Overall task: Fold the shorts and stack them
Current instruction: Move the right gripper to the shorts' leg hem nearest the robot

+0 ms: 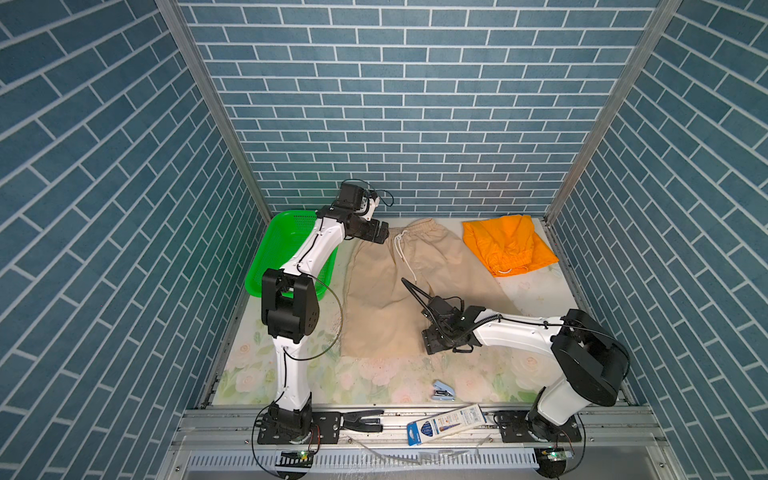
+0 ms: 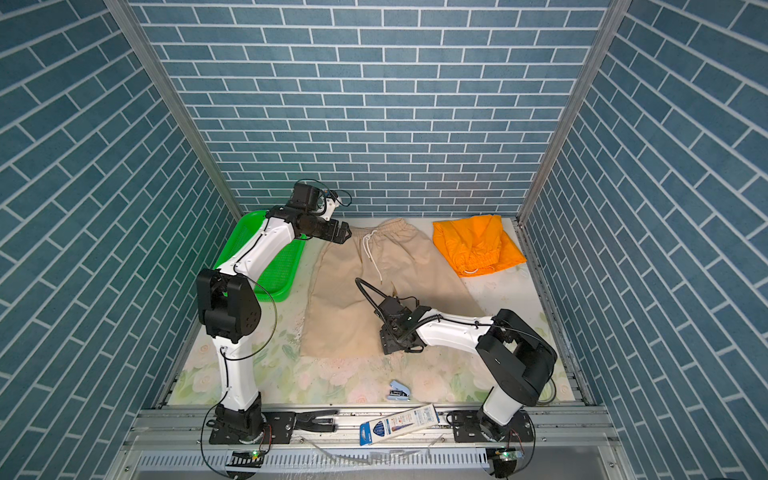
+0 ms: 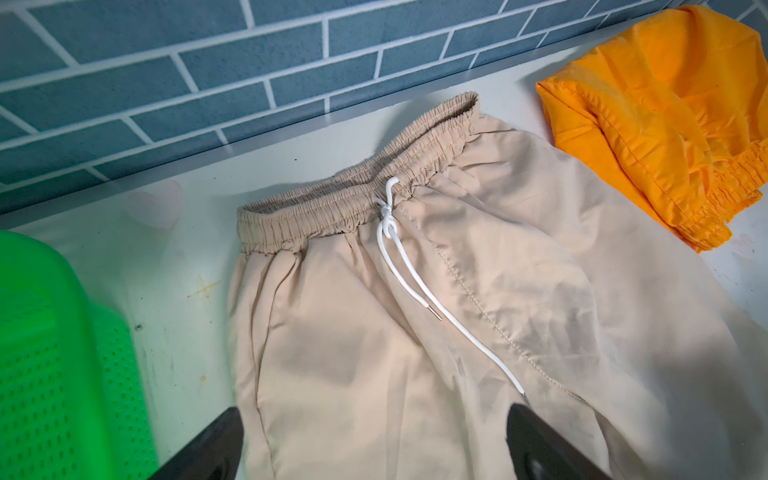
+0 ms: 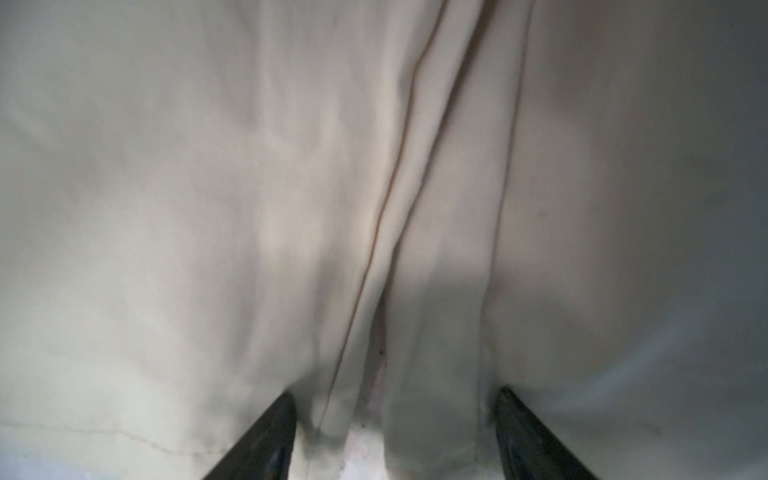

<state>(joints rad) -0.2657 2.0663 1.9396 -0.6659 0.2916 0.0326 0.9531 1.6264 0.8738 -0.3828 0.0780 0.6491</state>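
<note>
Two shorts were seen on the surface: beige spread mid-surface, orange at the far right corner. Left hand was held open above the beige waistband; right hand was set open on its near hem.

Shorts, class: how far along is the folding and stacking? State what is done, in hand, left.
Done: orange shorts lie roughly folded at the back corner. In hand: beige shorts lie flat, unfolded; open left pincer by the waistband, open right pincer at the bottom hem. Left: fold the beige pair, stack both.
</note>
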